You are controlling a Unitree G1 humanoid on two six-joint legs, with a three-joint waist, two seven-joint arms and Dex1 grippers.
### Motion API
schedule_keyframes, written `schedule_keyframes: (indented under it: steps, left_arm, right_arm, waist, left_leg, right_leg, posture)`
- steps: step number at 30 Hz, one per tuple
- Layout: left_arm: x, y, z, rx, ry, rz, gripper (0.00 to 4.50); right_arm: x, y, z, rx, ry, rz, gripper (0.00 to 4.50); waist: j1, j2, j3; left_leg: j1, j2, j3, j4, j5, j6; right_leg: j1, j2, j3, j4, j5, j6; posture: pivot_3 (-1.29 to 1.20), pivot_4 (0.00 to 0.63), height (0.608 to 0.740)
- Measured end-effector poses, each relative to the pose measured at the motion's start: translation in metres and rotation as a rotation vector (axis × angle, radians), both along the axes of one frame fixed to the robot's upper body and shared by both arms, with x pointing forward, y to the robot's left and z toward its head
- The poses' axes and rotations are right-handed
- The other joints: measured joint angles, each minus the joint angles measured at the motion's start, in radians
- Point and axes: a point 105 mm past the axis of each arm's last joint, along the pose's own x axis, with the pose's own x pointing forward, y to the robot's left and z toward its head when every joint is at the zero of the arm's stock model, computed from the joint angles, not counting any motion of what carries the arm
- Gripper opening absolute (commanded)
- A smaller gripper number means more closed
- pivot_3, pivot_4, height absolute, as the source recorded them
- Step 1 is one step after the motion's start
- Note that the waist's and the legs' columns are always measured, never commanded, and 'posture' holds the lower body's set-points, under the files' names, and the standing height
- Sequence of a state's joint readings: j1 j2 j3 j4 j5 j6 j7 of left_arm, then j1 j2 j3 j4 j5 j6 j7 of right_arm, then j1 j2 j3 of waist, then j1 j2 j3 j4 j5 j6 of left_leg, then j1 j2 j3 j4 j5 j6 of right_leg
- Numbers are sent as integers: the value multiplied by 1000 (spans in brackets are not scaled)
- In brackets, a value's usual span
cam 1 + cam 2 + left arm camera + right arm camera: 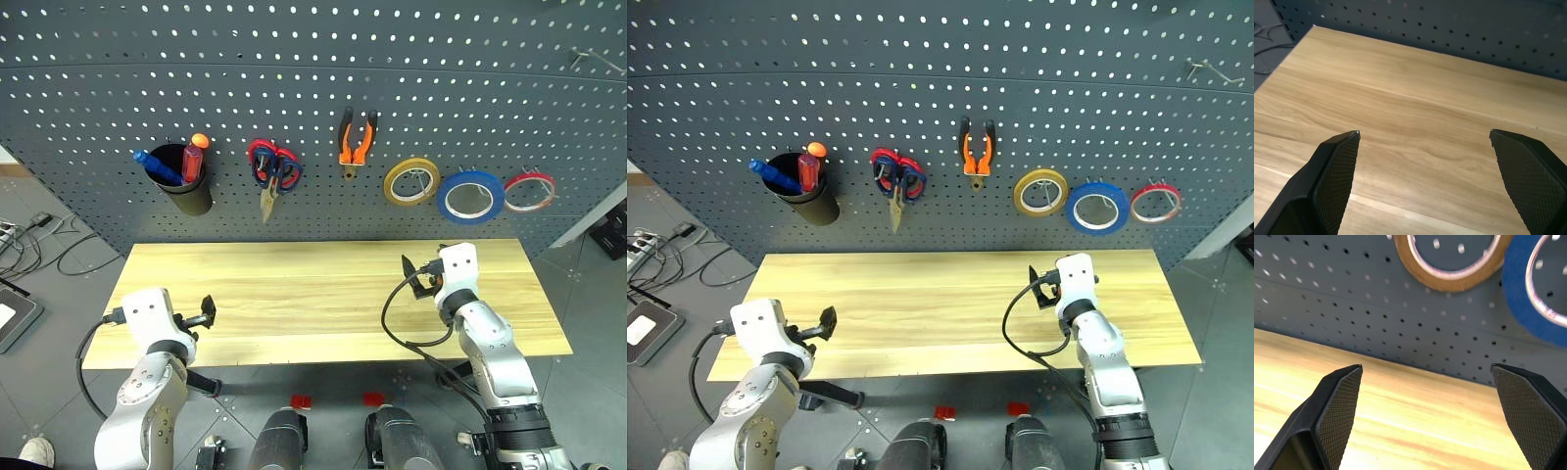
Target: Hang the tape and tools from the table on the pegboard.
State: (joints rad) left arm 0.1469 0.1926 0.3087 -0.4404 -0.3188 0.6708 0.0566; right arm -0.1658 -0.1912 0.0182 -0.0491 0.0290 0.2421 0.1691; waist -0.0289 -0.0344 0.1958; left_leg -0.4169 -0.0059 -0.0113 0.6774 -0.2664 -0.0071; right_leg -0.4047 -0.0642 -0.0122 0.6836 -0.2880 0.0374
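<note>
Both my grippers stand wide and hold nothing: the left gripper [208, 310] hangs over the table [313, 294] near its front left corner, the right gripper [419, 277] over the right half, nearer the back edge. On the pegboard [313, 78] above the back edge, the blue tape [470, 195] hangs between a yellow roll [410, 181] and a thin red roll [529, 192]. The orange-handled pliers [357, 141] hang near the middle, the scissors [273, 174] left of them, and the screwdriver [194, 157] stands in the black cup [182, 181] beside a blue-handled tool [157, 166].
</note>
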Motion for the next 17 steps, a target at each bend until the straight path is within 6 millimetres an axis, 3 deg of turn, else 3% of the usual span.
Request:
schedule_keyframes:
  steps: [9,17]
  left_arm:
    - [6,-3,2,41,-21,-27,4486]
    - [34,-7,9,38,-60,-117,4486]
  right_arm:
    - [3,-3,-12,1,55,-29,4500]
    - [6,-12,-14,0,73,-78,4500]
  waist:
    - [1,0,0]
    - [-1,1,0]
  left_leg:
    - [0,0,0,0,-1,1]
    - [0,0,1,0,-1,1]
  right_leg:
    - [0,0,0,-1,0,0]
    - [0,0,0,-2,0,0]
  posture:
    - [-70,185,740]
    - [-76,189,740]
